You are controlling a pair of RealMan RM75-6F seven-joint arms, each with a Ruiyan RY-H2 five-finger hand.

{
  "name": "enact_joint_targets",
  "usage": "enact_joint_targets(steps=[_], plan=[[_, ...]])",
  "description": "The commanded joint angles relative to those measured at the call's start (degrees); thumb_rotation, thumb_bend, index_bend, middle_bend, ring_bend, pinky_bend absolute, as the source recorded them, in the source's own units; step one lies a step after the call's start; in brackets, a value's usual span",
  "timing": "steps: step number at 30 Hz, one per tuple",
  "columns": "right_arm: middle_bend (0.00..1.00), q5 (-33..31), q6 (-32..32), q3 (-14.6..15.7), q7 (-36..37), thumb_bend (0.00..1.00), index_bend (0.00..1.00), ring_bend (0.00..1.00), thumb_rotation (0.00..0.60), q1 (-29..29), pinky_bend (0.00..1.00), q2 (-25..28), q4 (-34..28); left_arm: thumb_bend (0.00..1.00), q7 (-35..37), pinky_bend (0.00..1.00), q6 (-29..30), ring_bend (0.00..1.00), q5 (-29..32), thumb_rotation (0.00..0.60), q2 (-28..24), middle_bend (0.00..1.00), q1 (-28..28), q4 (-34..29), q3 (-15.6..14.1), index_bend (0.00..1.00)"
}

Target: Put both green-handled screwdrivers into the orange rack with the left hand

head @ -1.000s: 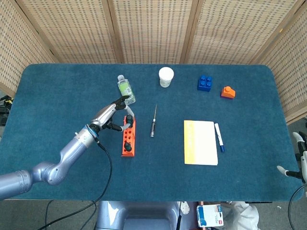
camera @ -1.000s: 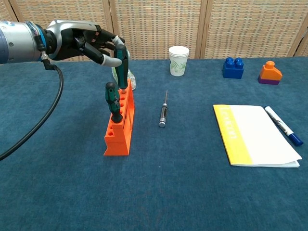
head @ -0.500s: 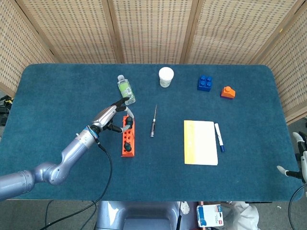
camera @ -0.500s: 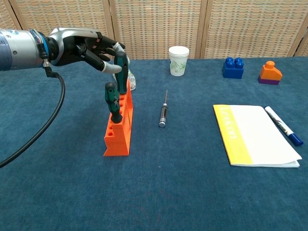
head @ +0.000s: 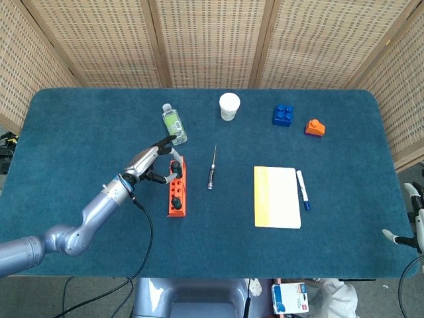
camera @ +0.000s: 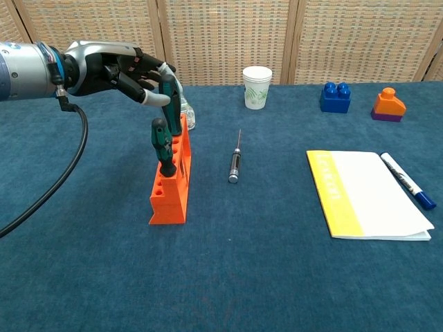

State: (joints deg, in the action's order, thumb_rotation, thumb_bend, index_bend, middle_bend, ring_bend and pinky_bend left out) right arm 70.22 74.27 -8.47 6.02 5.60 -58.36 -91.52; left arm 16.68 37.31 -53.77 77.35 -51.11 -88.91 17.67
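Note:
The orange rack (camera: 169,200) (head: 180,211) stands left of the table's middle. One green-handled screwdriver (camera: 163,146) (head: 175,197) stands upright in a hole near the rack's middle. The second green-handled screwdriver (camera: 171,111) (head: 174,171) stands in a hole at the rack's far end. My left hand (camera: 121,72) (head: 151,162) pinches the top of its handle between thumb and finger. At the right edge of the head view only a sliver of my right hand (head: 412,215) shows, off the table.
A slim black screwdriver (camera: 235,166) lies right of the rack. A small bottle (head: 173,124) lies just behind the rack. Further back stand a paper cup (camera: 257,87), a blue block (camera: 335,97) and an orange block (camera: 386,105). A yellow-edged notebook (camera: 363,197) and marker (camera: 408,181) lie right.
The held screwdriver is still in about the same place at the rack's far end. My left hand has hardly moved.

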Motion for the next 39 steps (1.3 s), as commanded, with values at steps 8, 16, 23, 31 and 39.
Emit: enact_joint_targets(steps=[8, 16, 23, 31, 39], plan=[[0.0, 0.07, 0.05, 0.03, 0.07, 0.0, 0.0, 0.0, 0.6, -0.06, 0.0, 0.16, -0.25, 0.32, 0.72, 0.0, -0.22, 0.0, -0.4, 0.6, -1.12, 0.0, 0.57, -1.1, 0.27, 0.31], [0.0, 0.19, 0.19, 0.1, 0.06, 0.0, 0.0, 0.0, 0.6, -0.16, 0.0, 0.33, -0.56, 0.21, 1.46, 0.0, 1.15, 0.0, -2.31, 0.6, -3.89, 0.0, 2.0, -4.33, 0.92, 0.26], [0.0, 0.75, 0.61, 0.25, 0.24, 0.0, 0.0, 0.0, 0.6, -0.36, 0.0, 0.59, -1.01, 0.0, 2.78, 0.0, 5.26, 0.0, -6.45, 0.6, -9.06, 0.0, 5.89, -9.45, 1.22, 0.0], [0.0, 1.8, 2.21, 0.17, 1.4, 0.0, 0.0, 0.0, 0.6, -0.98, 0.0, 0.77, -1.01, 0.0, -2.4, 0.0, 25.48, 0.0, -18.24, 0.6, -15.96, 0.0, 20.82, -11.03, -6.09, 0.0], [0.0, 4.89, 6.04, 0.09, 0.55, 0.0, 0.0, 0.0, 0.6, -1.36, 0.0, -1.04, 1.02, 0.0, -14.02, 0.0, 41.43, 0.0, -22.22, 0.6, -19.12, 0.0, 33.93, -13.04, -14.0, 0.0]])
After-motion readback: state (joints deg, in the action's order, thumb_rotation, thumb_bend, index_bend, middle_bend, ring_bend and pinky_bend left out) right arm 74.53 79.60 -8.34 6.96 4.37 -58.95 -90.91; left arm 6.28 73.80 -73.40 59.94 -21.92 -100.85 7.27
